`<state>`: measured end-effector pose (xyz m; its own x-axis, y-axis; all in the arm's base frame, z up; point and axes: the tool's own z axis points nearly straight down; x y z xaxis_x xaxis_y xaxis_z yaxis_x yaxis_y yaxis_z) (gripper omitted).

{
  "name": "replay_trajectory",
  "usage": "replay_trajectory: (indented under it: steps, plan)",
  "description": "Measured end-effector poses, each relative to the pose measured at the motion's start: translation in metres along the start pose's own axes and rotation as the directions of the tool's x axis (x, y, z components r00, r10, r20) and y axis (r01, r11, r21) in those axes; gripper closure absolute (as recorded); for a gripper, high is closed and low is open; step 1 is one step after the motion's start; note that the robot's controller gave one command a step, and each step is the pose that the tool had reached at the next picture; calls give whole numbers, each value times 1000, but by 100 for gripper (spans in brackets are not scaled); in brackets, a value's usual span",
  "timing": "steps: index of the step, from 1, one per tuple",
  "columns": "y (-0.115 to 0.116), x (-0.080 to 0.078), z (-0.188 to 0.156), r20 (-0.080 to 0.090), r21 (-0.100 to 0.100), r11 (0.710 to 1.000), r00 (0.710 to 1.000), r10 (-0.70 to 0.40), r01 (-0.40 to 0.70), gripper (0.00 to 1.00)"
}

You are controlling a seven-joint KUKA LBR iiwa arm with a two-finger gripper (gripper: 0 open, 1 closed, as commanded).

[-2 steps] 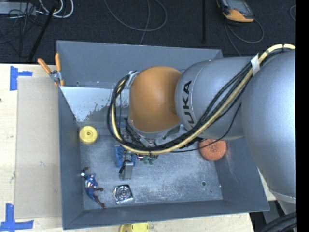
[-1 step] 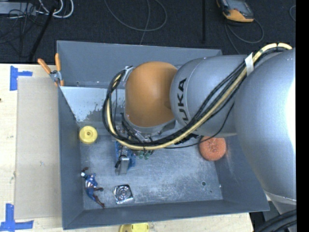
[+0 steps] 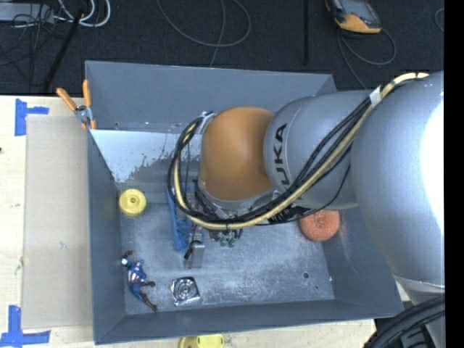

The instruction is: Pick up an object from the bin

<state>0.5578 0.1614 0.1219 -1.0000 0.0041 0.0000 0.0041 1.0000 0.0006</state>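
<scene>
Silver and crumpled, a foil piece [image 3: 185, 291] is the loose thing nearest the gripper [image 3: 193, 252]. It lies just past the gripper's tip, below it in the view and a shade to its left, apart from it on the bin [image 3: 275, 270] floor. The gripper hangs under the orange cover [image 3: 233, 153]. Whether it is spread or closed I cannot tell, and nothing is seen clamped in it.

A blue strip [image 3: 177, 227] stands just left of the gripper, its long axis running up and down the view. I cannot tell whether it is loose or part of the robot.

A small blue figure [image 3: 138, 278] lies down-left of the gripper and farther off than the foil. A yellow disc [image 3: 132, 202] sits up-left and an orange ball [image 3: 319, 224] to the right, both well apart.

Taking the foil would likely need a short shift downward in the view before lowering. With no clear long axis, the foil asks little wrist turning.
</scene>
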Motion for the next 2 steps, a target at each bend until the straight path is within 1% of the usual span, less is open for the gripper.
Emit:
replay_trajectory:
  steps: [1, 2]
  plan:
    - [-12, -22, 23, 0, 0, 998, 998, 56, -56, 0]
    - [-12, -25, 27, 1, 0, 998, 998, 67, -67, 0]
